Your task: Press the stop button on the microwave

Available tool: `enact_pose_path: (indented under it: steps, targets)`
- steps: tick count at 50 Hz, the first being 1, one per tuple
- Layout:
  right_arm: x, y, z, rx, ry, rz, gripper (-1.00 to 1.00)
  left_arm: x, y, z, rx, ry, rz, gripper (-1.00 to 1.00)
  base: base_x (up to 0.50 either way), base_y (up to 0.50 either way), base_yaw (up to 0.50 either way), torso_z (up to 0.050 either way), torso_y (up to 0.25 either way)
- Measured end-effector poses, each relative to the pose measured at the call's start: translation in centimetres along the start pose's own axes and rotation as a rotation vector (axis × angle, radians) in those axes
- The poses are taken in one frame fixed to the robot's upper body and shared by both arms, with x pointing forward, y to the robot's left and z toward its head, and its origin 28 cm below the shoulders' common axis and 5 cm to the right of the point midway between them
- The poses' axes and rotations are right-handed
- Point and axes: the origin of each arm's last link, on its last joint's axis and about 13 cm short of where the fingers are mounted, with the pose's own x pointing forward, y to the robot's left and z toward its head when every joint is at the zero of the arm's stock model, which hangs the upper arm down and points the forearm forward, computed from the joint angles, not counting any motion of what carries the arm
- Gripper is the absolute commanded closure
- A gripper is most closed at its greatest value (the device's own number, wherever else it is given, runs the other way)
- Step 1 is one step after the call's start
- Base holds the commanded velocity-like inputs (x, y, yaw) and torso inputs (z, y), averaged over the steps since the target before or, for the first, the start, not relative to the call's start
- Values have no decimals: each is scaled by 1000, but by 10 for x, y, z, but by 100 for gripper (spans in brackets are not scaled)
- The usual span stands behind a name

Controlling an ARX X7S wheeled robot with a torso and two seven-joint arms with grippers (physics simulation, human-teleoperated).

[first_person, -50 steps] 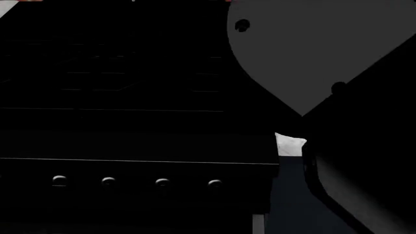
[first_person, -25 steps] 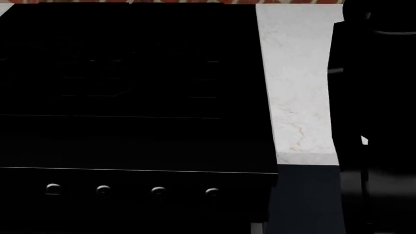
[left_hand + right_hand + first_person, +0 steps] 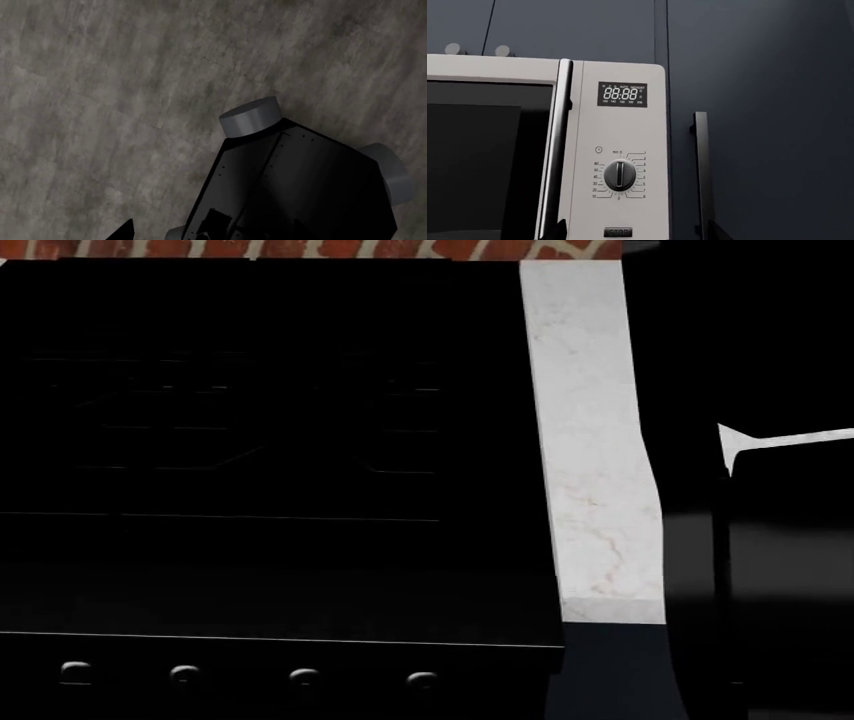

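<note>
Microwave: I see the microwave (image 3: 547, 150) head-on in the right wrist view, its pale control panel filling the middle of the frame and its dark door window to one side.
Stop button: the stop button (image 3: 618, 232) sits at the very bottom of the panel, directly under the dial (image 3: 620, 174), and is wholly in view just above the frame edge; nothing touches it.
Display: the display (image 3: 622, 94) reads 88:88, near the top of the panel above the dial.
Door handle: a shiny silver vertical handle (image 3: 561, 150) runs between the door window and the panel.
Cabinets: dark blue cabinets (image 3: 760, 100) stand behind and beside the microwave, with a black bar handle (image 3: 701, 170) just past its edge.
Right gripper: I cannot tell its state; only small dark tips show at the bottom edge of the right wrist view, and a dark mass of the right arm (image 3: 761, 570) covers that side of the head view.
Left gripper: I cannot tell whether it is wide or narrow; the left wrist view looks down at the grey floor (image 3: 120, 100) and the robot base (image 3: 300, 185) with its grey wheels.
Stove: from the head I look down on a black stove (image 3: 267, 460) with four knobs (image 3: 304, 677) along its front.
Counter: a strip of white marble counter (image 3: 587, 440) lies between the stove and the right arm.
Wall: red brick wall (image 3: 334, 248) shows at the top of the head view.
</note>
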Motion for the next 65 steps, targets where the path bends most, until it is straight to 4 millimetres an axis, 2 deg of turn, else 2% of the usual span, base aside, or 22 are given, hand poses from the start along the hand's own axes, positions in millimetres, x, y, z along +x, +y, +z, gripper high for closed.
enact_pose_path:
  steps: [8,18,26,35,42,65]
  targets:
    - [2,3,6,31,-21,21,-100,-1,1,0,-3,0,-3,-100,500,0,0,48,133]
    - [3,3,6,46,-44,23,-100,-1,0,1,-4,0,-8,-100,25,0,0,48,133]
    - [2,3,8,59,-71,42,-100,-2,0,1,-2,6,-8,-100,460,-28,0,48,134]
    - [0,3,7,67,-89,39,-100,-1,-1,2,-3,4,-12,-100,0,0,0,48,134]
    - [-1,4,9,73,-103,51,-100,-1,0,1,-3,10,-10,-100,491,-213,0,48,134]
    - [-3,5,1,58,-115,58,-100,-2,0,1,-6,9,-16,-100,5,56,0,48,133]
